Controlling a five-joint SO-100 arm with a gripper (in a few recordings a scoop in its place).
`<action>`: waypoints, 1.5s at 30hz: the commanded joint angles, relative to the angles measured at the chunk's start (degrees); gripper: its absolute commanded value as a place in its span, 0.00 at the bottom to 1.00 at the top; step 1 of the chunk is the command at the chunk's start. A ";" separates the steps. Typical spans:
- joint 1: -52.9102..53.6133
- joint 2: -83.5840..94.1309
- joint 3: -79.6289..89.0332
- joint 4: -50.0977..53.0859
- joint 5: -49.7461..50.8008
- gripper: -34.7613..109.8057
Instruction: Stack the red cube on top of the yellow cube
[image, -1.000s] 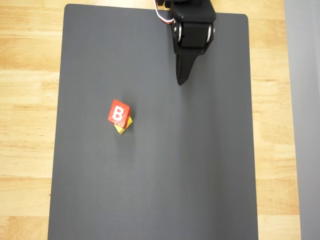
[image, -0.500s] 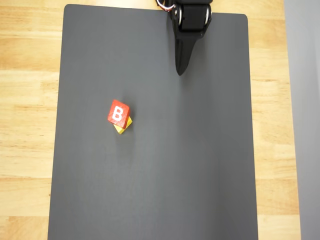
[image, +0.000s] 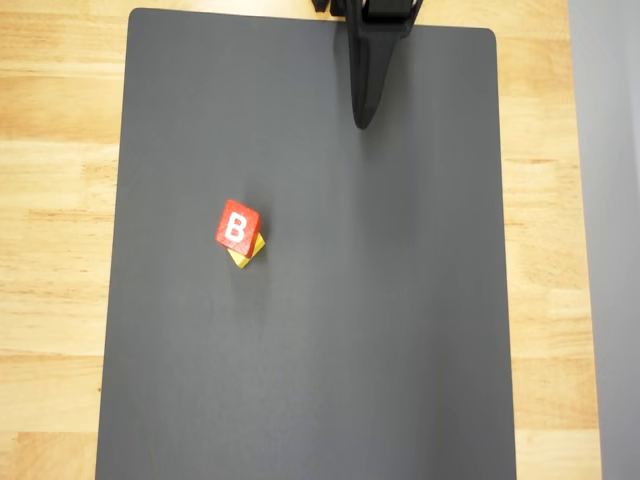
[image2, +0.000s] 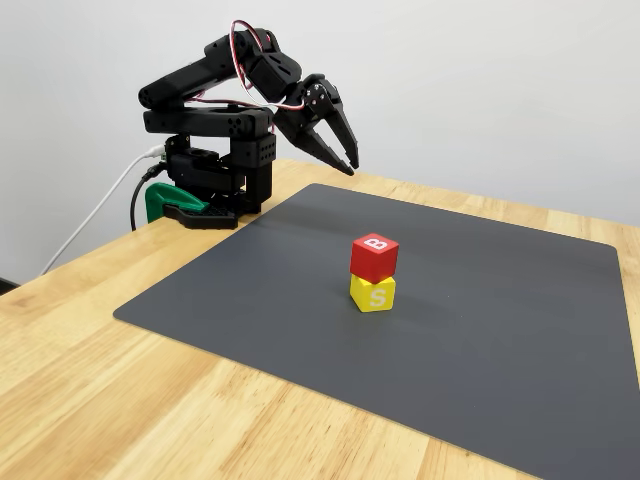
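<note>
Two cubes are counted on the dark mat (image2: 250, 290), one red and one yellow, and they are found already stacked. Read from left to right in the fixed view, the folded black arm (image2: 205, 95) is met first, mounted at the mat's far left corner on the wooden table (image2: 90, 370). Its gripper (image2: 343, 152) is held high in the air, pointed down and to the right, with nothing between its fingers; the two fingers are seen slightly parted at the tips. In the overhead view the gripper (image: 364, 110) appears as one narrow dark wedge at the top edge, so its opening cannot be judged from there.

Further right, near the mat's middle, the red cube (image2: 374, 257) is seen resting on top of the yellow cube (image2: 372, 293), the white letter B on its upper face. A pale letter S is shown on the yellow cube's front, so it is not plain. The red cube is turned a little against the lower one: in the overhead view the red cube (image: 236, 225) covers most of the yellow cube (image: 247, 254), of which a corner is left showing at the lower right.

The stacking is judged done. The stack stands upright, well apart from the gripper, and little is thought to remain beyond parking the arm.
</note>
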 joint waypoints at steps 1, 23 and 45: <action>0.88 0.18 0.88 0.53 -0.35 0.24; 3.87 0.18 0.88 0.70 2.72 0.27; 4.04 0.18 0.88 0.70 2.99 0.24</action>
